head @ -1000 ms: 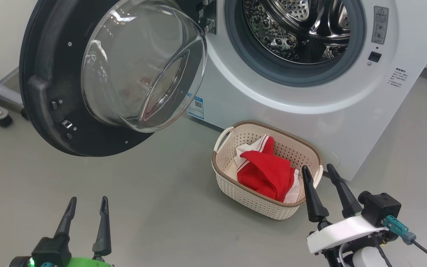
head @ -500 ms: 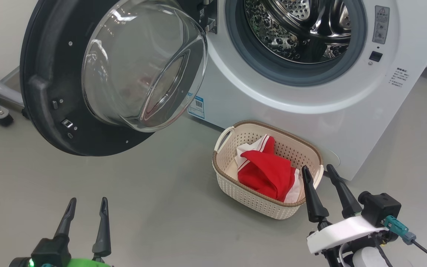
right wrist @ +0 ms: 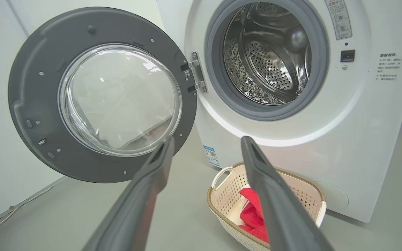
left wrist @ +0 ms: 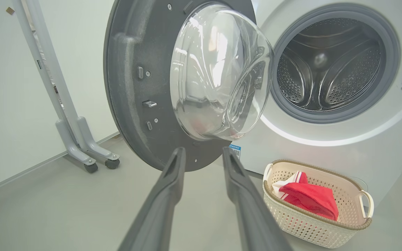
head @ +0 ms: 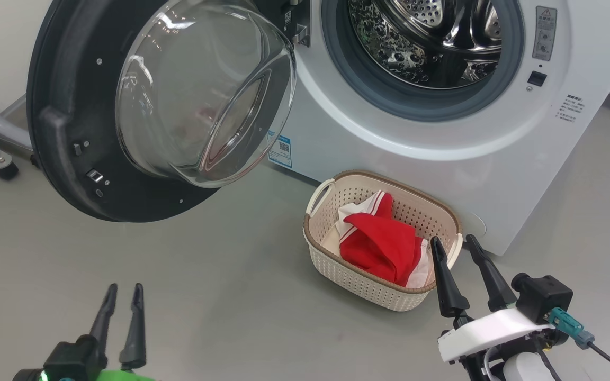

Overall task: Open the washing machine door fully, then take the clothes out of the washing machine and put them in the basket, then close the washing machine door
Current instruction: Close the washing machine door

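Red clothes (head: 382, 246) lay in the basket (head: 347, 275) on the floor (head: 231, 275), close against the washing machine (head: 442, 153), whose drum looked bare. And there was the change: the left gripper (head: 125, 288) had drawn its jaws in from wide to a narrower gap, gripping nothing. The right gripper (head: 452, 241) stood wide and empty by the basket's rim. The washing machine door (head: 66, 106) hung open, so closing it looked next.
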